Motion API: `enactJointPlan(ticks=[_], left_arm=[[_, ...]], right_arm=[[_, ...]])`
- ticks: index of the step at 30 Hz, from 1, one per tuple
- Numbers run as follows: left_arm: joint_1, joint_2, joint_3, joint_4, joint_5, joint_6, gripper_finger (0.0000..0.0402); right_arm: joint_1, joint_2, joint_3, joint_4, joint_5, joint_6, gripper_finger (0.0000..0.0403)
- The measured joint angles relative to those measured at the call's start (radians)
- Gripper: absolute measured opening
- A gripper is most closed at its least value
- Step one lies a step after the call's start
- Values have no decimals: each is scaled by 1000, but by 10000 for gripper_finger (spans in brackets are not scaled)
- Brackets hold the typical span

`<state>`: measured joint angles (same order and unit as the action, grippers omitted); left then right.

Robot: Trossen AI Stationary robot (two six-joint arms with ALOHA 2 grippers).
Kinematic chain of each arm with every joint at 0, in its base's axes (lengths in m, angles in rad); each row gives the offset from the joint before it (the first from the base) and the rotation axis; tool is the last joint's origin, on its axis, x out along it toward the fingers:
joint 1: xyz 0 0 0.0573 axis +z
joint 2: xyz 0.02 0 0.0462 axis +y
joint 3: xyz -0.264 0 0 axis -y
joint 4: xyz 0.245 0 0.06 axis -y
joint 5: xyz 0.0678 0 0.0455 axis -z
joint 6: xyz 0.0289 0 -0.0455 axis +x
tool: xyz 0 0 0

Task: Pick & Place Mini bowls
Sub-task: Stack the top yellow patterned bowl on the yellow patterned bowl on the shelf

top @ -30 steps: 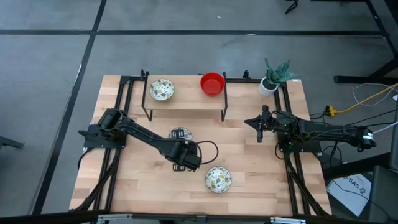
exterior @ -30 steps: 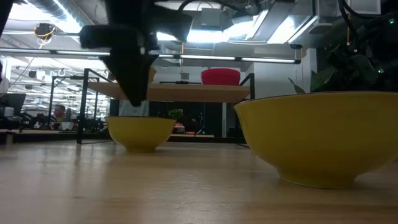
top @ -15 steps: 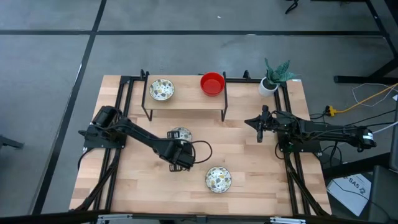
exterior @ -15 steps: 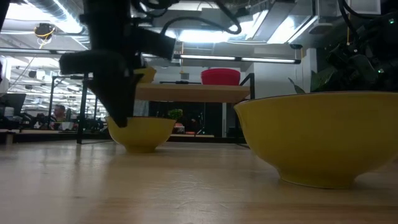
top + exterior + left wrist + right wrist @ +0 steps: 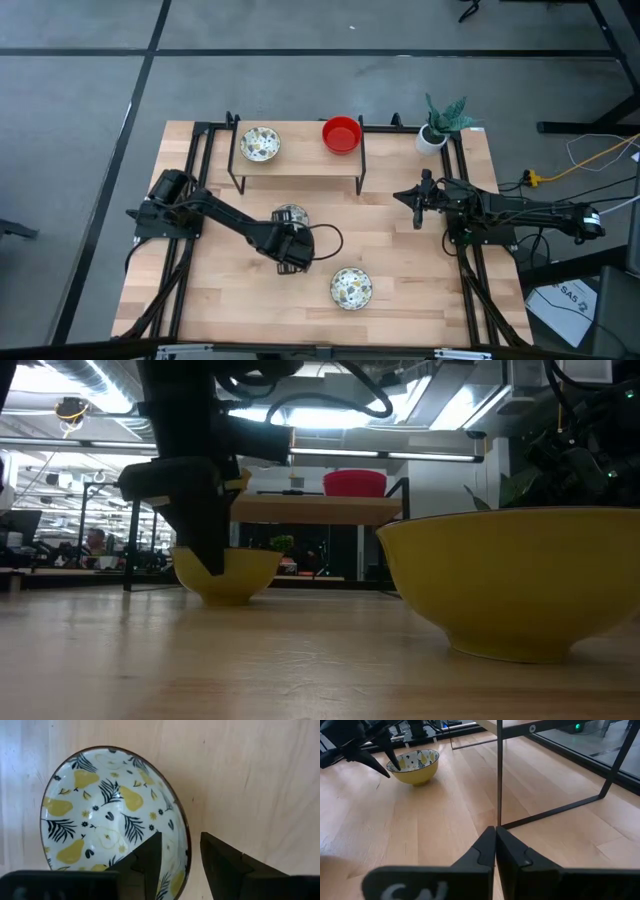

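A patterned mini bowl sits upright on the table in front of the low shelf, and the left gripper straddles its rim, jaws spread with one finger inside and one outside. Another patterned bowl lies nearer the table's front edge, while a third and a red bowl stand on the shelf. The right gripper waits at the table's right side, jaws pressed together and holding nothing.

Open desk centre, shelf at the back
Shelf legs and plant pot block the back; bare desk lies between the arms.
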<state>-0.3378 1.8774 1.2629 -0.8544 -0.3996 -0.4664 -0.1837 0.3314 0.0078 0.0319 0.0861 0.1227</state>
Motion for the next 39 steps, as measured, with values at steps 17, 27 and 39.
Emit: enactJointPlan(ticks=[17, 27, 39], left_arm=[[-1, -3, 0, 28, -13, -55, 10], [-1, -3, 0, 61, -6, -91, 9], [-46, 0, 111, 65, -2, -60, 5]], right_arm=[[0, 0, 0, 0, 0, 0, 14], [0, 0, 0, 0, 0, 0, 14], [0, 0, 0, 0, 0, 0, 14]])
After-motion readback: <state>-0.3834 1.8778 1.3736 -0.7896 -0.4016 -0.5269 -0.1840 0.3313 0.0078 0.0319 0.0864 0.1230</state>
